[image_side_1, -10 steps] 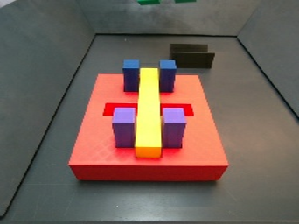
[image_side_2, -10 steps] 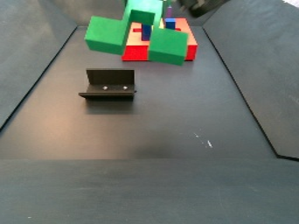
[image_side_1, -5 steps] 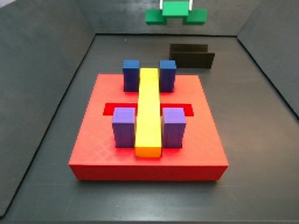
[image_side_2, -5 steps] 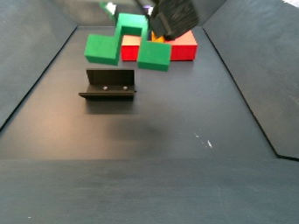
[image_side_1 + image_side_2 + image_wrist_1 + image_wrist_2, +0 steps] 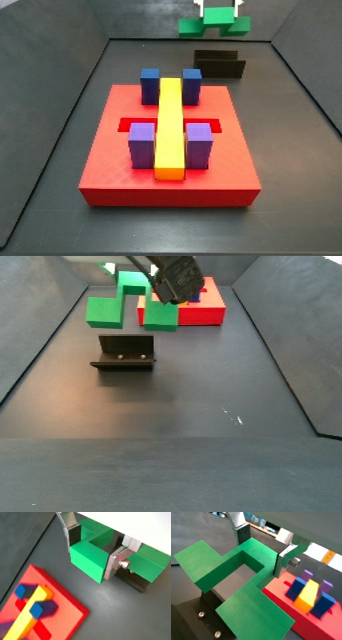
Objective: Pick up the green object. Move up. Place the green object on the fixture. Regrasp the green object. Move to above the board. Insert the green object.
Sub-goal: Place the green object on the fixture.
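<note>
**Q:** Green object (image 5: 234, 587): where is it, and what has hold of it?

**A:** It hangs in the air, clamped in my gripper (image 5: 261, 552). In both wrist views my silver fingers (image 5: 119, 563) press on the middle section at its notch, one plate on each side, so I am grasping it firmly. Its two wide steps stick out to either side.

**Q:** What has just changed?

**A:** A second ago the block sat high in a side view, in front of the board (image 5: 120, 170). Since then I have carried it lower and toward the fixture (image 5: 124, 352). In that side view the green object (image 5: 120, 304) now hangs above and just behind the fixture, well apart from it, not touching.

**Q:** What does that mean for the task?

**A:** I judge the pick-up and the lift are done, and I am partway through bringing the block to the fixture. Placing it there, regrasping and inserting are all not yet done. The board's recess beside the yellow bar (image 5: 171, 125) is unfilled, with blue blocks (image 5: 150, 85) and purple blocks (image 5: 142, 143) in place.
</note>
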Tool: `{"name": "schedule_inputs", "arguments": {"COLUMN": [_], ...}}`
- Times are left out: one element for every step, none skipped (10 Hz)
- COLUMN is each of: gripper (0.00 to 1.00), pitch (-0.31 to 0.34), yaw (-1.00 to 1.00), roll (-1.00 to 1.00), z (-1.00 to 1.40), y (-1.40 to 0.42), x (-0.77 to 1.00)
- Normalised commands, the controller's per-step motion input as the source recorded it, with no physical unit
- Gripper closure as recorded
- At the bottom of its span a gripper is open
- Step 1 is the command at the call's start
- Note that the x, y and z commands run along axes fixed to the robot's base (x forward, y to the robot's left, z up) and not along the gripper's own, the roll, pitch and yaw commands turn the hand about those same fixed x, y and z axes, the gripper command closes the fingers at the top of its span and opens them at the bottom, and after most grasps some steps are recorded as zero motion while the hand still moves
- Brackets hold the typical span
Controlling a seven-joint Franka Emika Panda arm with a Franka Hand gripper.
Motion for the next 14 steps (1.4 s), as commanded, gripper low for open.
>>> {"name": "schedule_inputs", "arguments": {"gripper": [1.00,1.00,1.00,1.00,1.00,1.00,1.00,1.00,1.00,1.00,1.00,1.00,1.00,1.00], "pitch": [0.011,0.097,0.140,0.203,0.174,0.146,0.134,0.114,0.160,0.131,0.071,0.000,-0.071,-0.126], "yaw": [0.35,0.23,0.14,0.14,0.07,0.03,0.03,0.02,0.01,0.00,-0.01,-0.09,-0.09,-0.07], "roll": [-0.19,0.00,0.00,0.00,0.00,-0.02,-0.05,-0.04,0.00,0.00,-0.16,-0.65,-0.74,-0.48], "z": [-0.34,-0.35,-0.38,-0.35,-0.32,-0.29,-0.21,-0.23,-0.25,-0.32,-0.29,-0.01,0.00,0.05], "y": [-0.09,-0.01,0.00,0.00,0.00,0.00,0.00,0.00,0.09,0.21,0.33,0.35,0.27,0.08], "x": [0.81,0.76,0.69,0.69,0.69,0.63,0.60,0.54,0.38,0.20,0.09,0.06,0.05,0.00]}}
